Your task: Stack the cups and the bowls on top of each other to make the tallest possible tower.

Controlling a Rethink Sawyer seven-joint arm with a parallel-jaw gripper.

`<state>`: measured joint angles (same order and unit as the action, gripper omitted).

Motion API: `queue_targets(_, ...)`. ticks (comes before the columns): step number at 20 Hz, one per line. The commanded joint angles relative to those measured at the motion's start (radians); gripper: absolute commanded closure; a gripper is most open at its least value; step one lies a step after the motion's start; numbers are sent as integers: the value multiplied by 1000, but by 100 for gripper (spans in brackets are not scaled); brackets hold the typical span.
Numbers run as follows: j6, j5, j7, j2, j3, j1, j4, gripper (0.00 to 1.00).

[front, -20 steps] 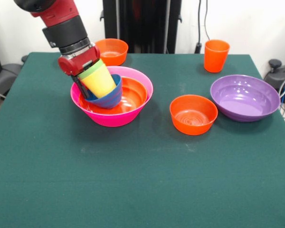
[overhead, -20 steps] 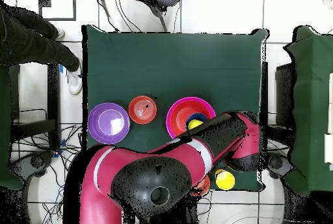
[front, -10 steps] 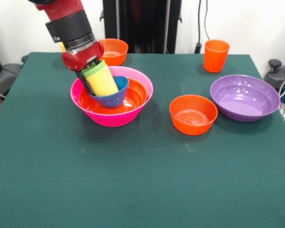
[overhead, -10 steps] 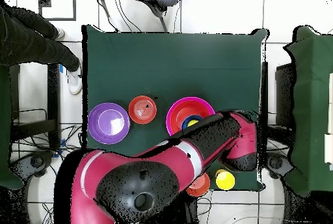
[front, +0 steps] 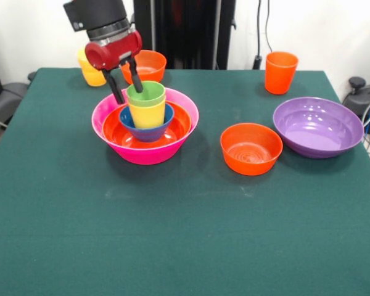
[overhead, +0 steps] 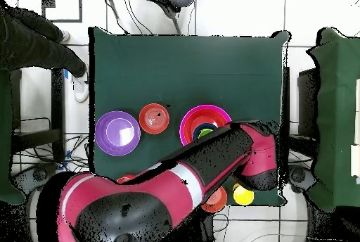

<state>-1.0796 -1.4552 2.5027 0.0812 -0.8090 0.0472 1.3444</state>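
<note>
Now the hand hangs just above the back-left rim of the tower, its two black fingers spread apart and pinching nothing. That tower sits upright: big pink bowl as base, wide orange bowl nested in it, small blue bowl inside that, then a yellow cup with the light green cup seated in its mouth. Widest at the bottom, narrowest on top, which looks like the sensible order for staying steady.

Right of the tower wait a small orange bowl and the purple bowl. Behind the tower stand another small orange bowl, a second yellow cup and, further right, the tall orange cup. Plenty left on the green surface to add.
</note>
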Motion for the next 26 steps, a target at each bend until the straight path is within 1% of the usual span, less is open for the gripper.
queue_targets(1, 76, -27, 33, 5, 84, 18, 36, 0)
queue_targets(8, 97, -16, 39, 0, 87, 26, 34, 0)
queue_targets(12, 88, -27, 44, 0, 82, 28, 34, 0)
queue_targets(14, 76, -40, 51, 2, 76, 25, 32, 0)
queue_targets(20, -1, -95, 78, 39, 63, -1, 32, 0)
queue_targets(24, -46, -143, 110, 67, 56, -24, 18, 0)
queue_targets(26, -59, -155, 108, 77, 58, -39, 16, 0)
